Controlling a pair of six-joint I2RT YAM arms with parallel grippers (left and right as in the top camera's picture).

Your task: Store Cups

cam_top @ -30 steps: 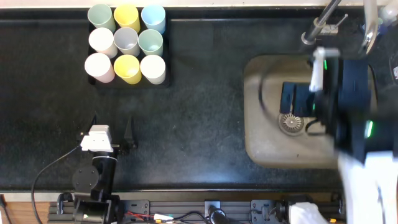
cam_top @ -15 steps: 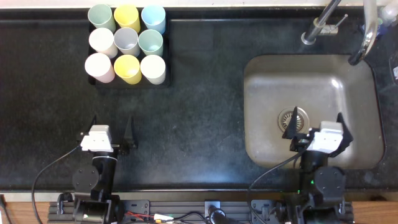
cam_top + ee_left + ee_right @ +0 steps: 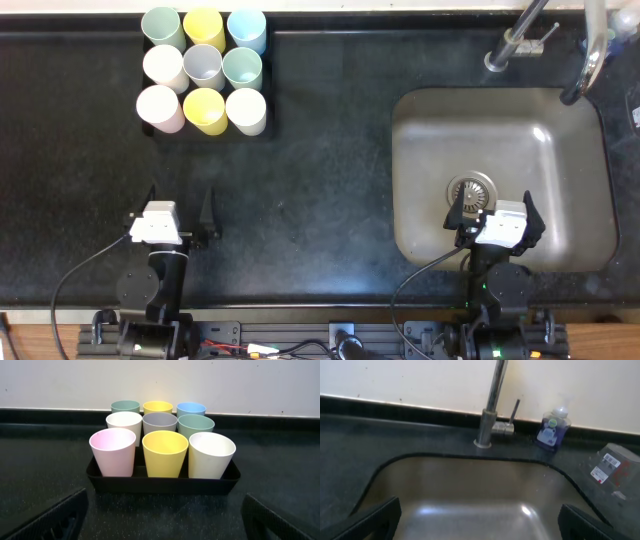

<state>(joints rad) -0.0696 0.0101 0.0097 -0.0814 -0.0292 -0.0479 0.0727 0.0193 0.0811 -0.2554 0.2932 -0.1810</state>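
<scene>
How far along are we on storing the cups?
Done: nine cups stand upright in the black tray, three rows of three. In hand: nothing; the left gripper is open facing the tray, the right gripper open above the sink. Left: every cup I see is in the tray, so probably nothing.

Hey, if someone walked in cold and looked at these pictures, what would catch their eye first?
First the nine pastel cups, standing upright three by three in a black tray at the back left of the dark counter. Then the steel sink on the right, with its faucet and a purple soap bottle behind it. The left claw and right claw are open, holding nothing.
</scene>
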